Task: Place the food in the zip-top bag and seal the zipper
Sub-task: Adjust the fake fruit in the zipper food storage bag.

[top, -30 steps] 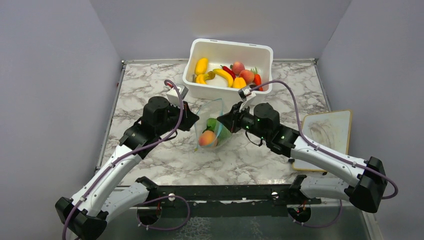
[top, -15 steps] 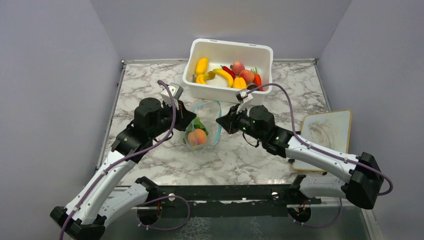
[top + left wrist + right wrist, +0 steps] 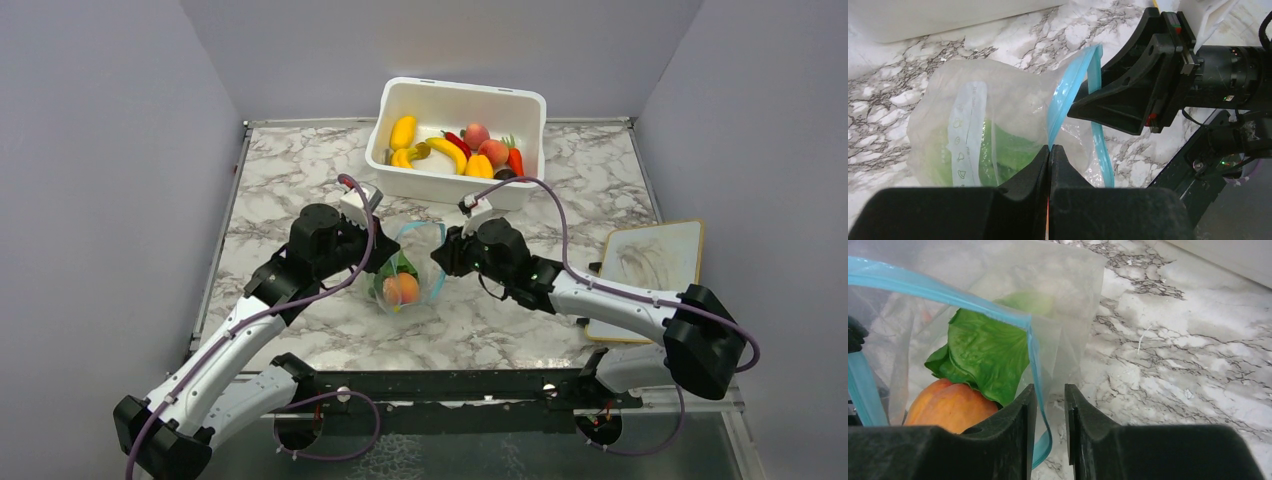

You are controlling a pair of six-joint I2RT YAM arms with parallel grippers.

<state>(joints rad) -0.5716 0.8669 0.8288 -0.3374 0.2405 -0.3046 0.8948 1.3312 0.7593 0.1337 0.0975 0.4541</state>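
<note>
The clear zip-top bag [image 3: 408,262] stands on the marble table between my two grippers, holding a green lettuce [image 3: 983,350] and a pink-orange peach [image 3: 948,407]. Its light-blue zipper [image 3: 1070,90] gapes open at the top. My left gripper [image 3: 1049,150] is shut on the zipper strip at the bag's left side [image 3: 385,258]. My right gripper [image 3: 1048,390] is open by a narrow gap at the bag's right side [image 3: 437,255]. The blue strip [image 3: 1030,355] hangs loose between its jaws, unclamped. The lettuce shows through the plastic in the left wrist view [image 3: 998,155].
A white tub [image 3: 530,100] behind the bag holds several more toy fruits and vegetables, among them a yellow oval fruit [image 3: 402,131] and peaches [image 3: 485,145]. A white board [image 3: 655,265] lies at the table's right edge. Grey walls enclose the table.
The left gripper carried the bag left, then back a little to the right. The right gripper let go of the bag's edge and is opening around the strip.
</note>
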